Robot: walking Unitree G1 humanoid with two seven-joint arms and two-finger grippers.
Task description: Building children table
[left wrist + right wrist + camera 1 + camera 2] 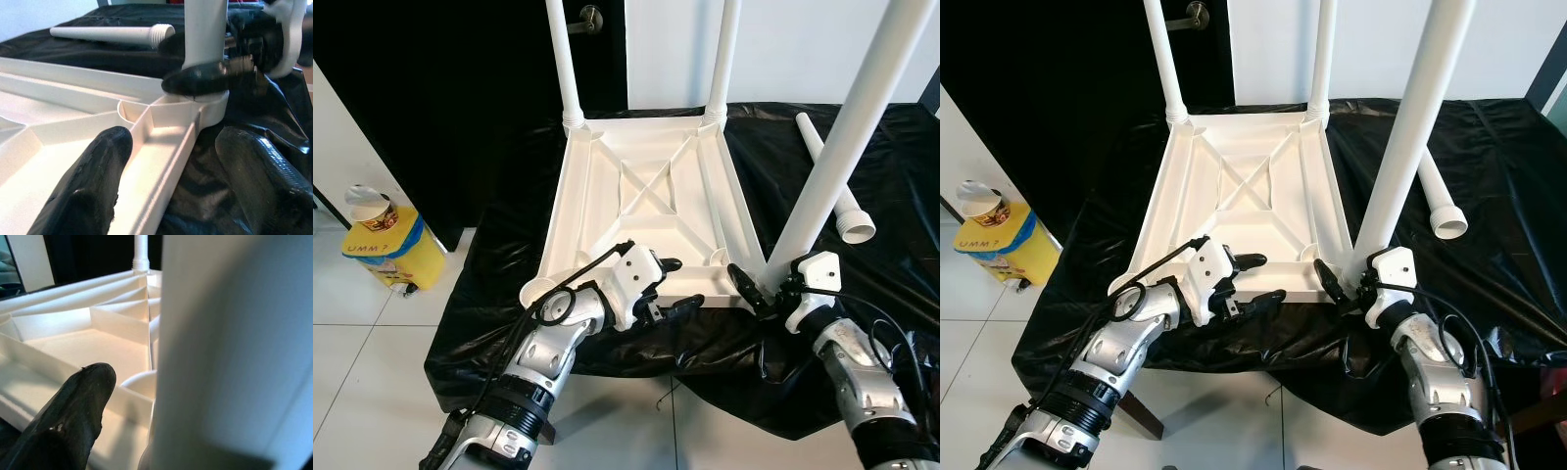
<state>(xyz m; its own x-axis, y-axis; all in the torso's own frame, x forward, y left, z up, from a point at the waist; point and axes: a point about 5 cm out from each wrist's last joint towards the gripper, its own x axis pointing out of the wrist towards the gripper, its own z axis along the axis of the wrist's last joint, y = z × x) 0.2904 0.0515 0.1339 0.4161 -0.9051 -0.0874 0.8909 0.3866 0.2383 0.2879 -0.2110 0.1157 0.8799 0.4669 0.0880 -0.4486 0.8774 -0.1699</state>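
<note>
The white plastic tabletop [646, 196] lies upside down on a black sheet [509, 294] spread over a low surface, ribbed underside up. Going by what stands, the build looks about three-quarters done: two far legs [564, 61] are upright in the far corner sockets, and a third leg [842, 147] stands in the near right socket, leaning slightly. The near left corner socket [540, 287] is bare, and the fourth leg [832, 181] lies loose on the sheet to the right of the tabletop, threaded end visible in the left wrist view. Whether the third leg is fully screwed home cannot be told.

The right gripper [756, 290] is at the base of the third leg, its fingers [73, 416] open around the tube just above the socket. The left gripper [674, 286] sits at the near edge of the tabletop with fingers [93, 181] spread apart, one inside the rim and one outside, straddling the edge wall without visibly squeezing it; I judge it is steadying the top.

On the floor to the left stands a yellow bin [396, 250] with a blue band; its lettering reads roughly "UMM", the rest too small to read.
</note>
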